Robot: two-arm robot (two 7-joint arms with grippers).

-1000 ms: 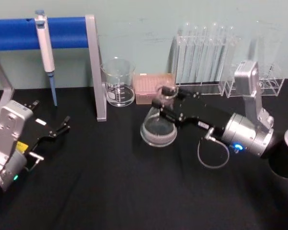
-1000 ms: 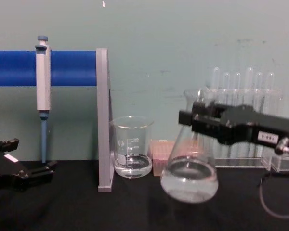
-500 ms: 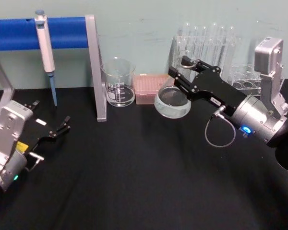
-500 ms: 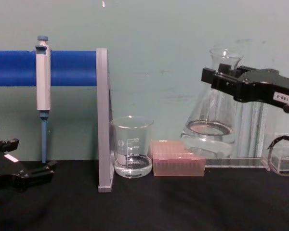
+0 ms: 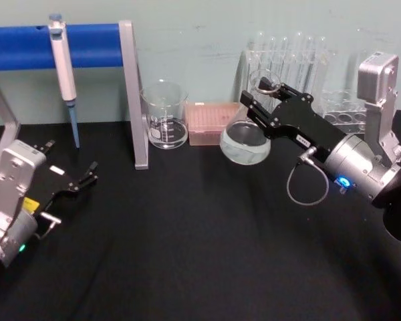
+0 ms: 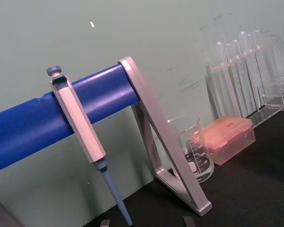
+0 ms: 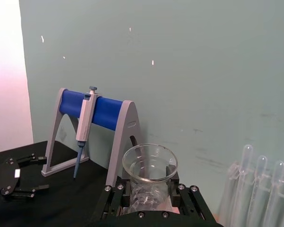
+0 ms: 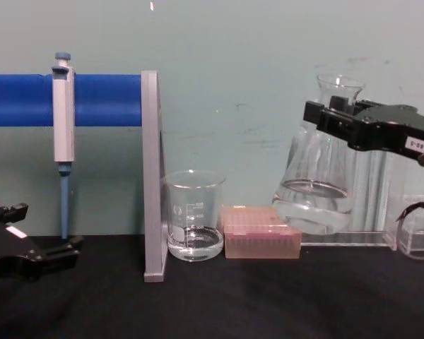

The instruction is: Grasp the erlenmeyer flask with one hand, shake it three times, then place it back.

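Observation:
The erlenmeyer flask (image 5: 246,139) (image 8: 315,191) is clear glass with a little clear liquid in its wide base, and it hangs in the air above the table, in front of the test tube rack. My right gripper (image 5: 262,99) (image 8: 332,119) is shut on its neck just below the flared rim (image 7: 149,163), holding it roughly upright. In the right wrist view the black fingers (image 7: 114,195) clamp the neck from both sides. My left gripper (image 5: 87,175) (image 8: 53,254) rests parked at the left of the table with its fingers open and nothing between them.
A glass beaker (image 5: 164,115) and a pink tip box (image 5: 210,122) stand at the back. A blue-barred stand (image 5: 135,93) with a hanging pipette (image 5: 64,67) is at back left. Test tubes in a clear rack (image 5: 287,80) stand behind the flask. Black tabletop (image 5: 187,241) lies in front.
A second ago the flask hung low near the table. The right gripper lifted it up and toward the back right, and since half a second ago it has shifted only slightly.

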